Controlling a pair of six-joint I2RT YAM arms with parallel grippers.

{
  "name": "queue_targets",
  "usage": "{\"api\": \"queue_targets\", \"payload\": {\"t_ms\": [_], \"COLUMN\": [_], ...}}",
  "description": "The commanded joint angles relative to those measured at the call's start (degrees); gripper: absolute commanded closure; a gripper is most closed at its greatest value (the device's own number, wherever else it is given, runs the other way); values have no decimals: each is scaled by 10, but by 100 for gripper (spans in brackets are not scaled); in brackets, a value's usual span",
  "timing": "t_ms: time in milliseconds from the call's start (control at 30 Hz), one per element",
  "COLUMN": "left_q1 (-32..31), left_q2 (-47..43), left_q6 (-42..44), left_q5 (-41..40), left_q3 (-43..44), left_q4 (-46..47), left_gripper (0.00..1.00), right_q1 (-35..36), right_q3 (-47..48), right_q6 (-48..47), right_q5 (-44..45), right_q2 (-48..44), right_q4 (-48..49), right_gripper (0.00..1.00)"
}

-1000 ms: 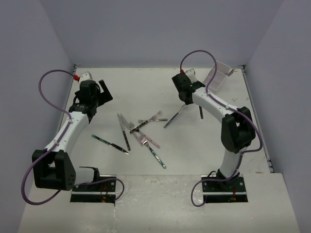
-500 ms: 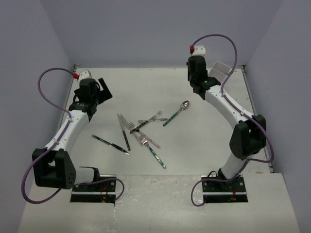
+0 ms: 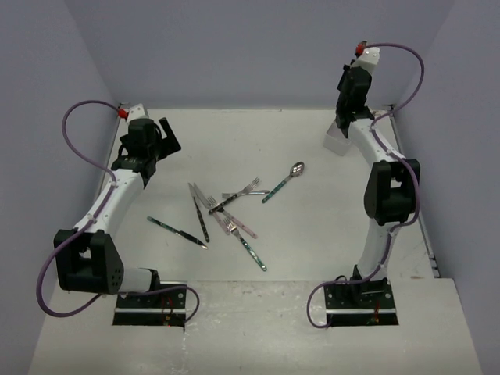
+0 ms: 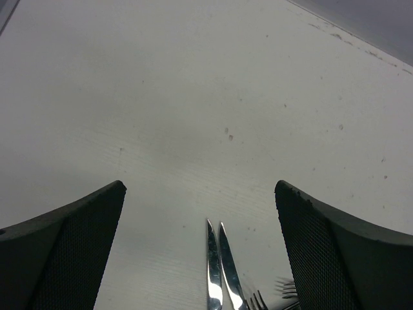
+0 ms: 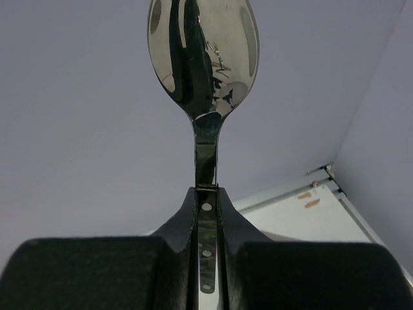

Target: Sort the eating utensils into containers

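1. Since a second ago the right claw (image 3: 349, 84) has swung from low over the middle of the table (image 3: 312, 250) up to the far right corner. It has carried a spoon (image 5: 203, 58) off the table with it.
2. That spoon is pinched by its handle between the right claw's pressed-together fingers (image 5: 174, 226). Its bowl points away from the wrist, and it is held in the air in front of the wall (image 3: 250, 55).
3. The white bin (image 3: 334, 143) sits on the table at the far right, just below the raised claw. It is partly hidden behind the right arm (image 3: 387, 195), and its compartments cannot be made out.
4. A second spoon (image 3: 286, 180) lies alone right of centre, its green handle toward the near left. It is in the same spot as half a second ago.
5. The other utensils lie loosely scattered mid-table. There are crossed forks (image 3: 242, 191) and two knives (image 3: 200, 215) side by side. A dark-handled piece (image 3: 178, 232) lies to the near left, and one fork (image 3: 248, 248) lies nearest the arm bases.
6. The left claw (image 3: 166, 134) is spread wide and holds nothing, hovering over the table at the far left. Its wrist view shows the knife tips and some fork tines at the bottom edge, between its fingers.
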Motion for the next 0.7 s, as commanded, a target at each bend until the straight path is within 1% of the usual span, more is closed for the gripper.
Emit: {"api": "queue_targets", "payload": {"t_ms": [0, 133, 200, 333, 433, 667], "left_q1": [2, 2, 2, 2, 2, 2], "left_q2": [12, 23, 26, 26, 27, 32], "left_q6": [14, 18, 19, 20, 22, 22], "left_q5": [1, -4, -9, -15, -15, -6], "left_q3": [32, 42, 48, 49, 50, 51], "left_q4": [17, 13, 7, 5, 5, 4], "left_gripper": [0, 0, 0, 0, 0, 0], "right_q1": [-8, -17, -26, -41, -56, -58], "right_q3": [72, 111, 115, 80, 48, 37], "right_q6": [-27, -34, -27, -2, 27, 16], "right_q5": [33, 44, 48, 55, 40, 27], "right_q2": [51, 91, 103, 95, 85, 91], "right_q4": [76, 87, 87, 88, 88, 88], "right_gripper": [98, 98, 98, 98, 98, 97]}}
